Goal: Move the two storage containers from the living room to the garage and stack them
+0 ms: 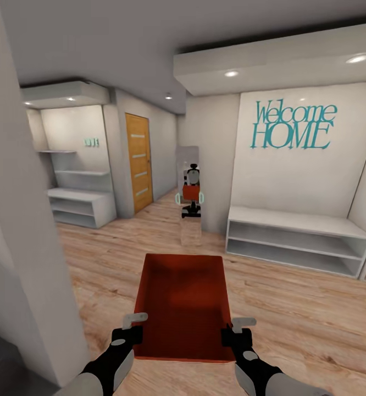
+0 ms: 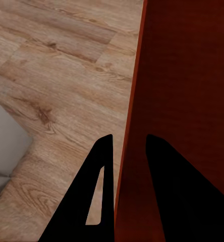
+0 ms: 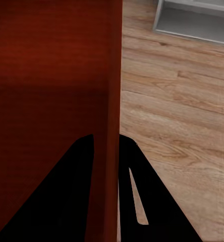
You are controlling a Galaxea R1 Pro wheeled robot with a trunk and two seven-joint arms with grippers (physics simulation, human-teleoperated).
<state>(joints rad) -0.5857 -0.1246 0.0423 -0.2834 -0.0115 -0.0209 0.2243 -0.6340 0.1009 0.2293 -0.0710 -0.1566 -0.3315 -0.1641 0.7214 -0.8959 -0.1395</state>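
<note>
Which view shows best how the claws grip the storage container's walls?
The wrist views: each shows a container wall between two fingers, likewise on the right. The head view shows the whole storage container held by left claw and right claw.

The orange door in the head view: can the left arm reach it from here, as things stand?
Probably not. The orange door is far across the wood floor, and the left gripper is shut on the storage container wall.

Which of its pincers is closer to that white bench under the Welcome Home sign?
Right. The right pincer grips the bin's right wall, on the bench's side; the left pincer grips the opposite wall.
</note>
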